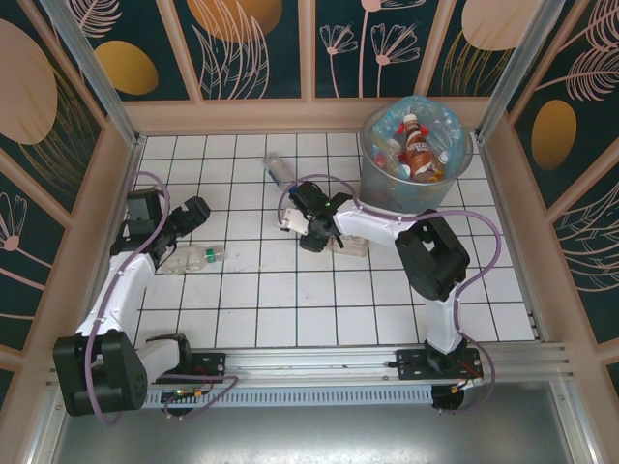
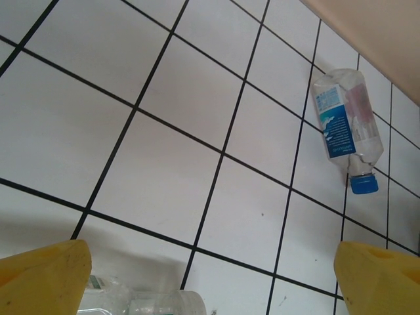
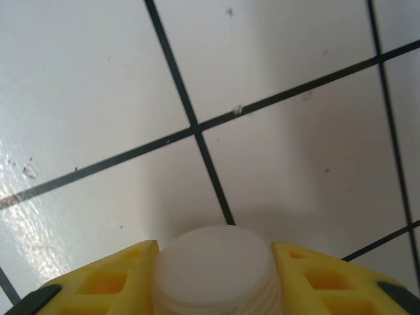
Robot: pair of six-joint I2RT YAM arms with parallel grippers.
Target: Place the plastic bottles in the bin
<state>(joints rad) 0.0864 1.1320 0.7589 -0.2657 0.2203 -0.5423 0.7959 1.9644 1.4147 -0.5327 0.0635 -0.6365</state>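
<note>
The bin (image 1: 375, 172), grey mesh with a blue bag, stands at the back right and holds several plastic bottles (image 1: 420, 150). My right gripper (image 1: 306, 228) (image 3: 215, 257) is mid-floor, its yellow fingers (image 3: 121, 279) pressed against both sides of a bottle's white cap (image 3: 215, 272); the clear body (image 1: 350, 247) lies under the arm. My left gripper (image 1: 194, 215) (image 2: 210, 256) is wide open above a clear bottle (image 1: 191, 257) (image 2: 147, 304) lying on the tiles. Another bottle (image 1: 279, 169) (image 2: 344, 125), with a blue cap, lies near the back wall.
White tiled floor (image 1: 290, 300) with wooden walls on three sides and a metal rail at the near edge. The right arm's elbow (image 1: 432, 253) stands in front of the bin. Open floor stretches along the front.
</note>
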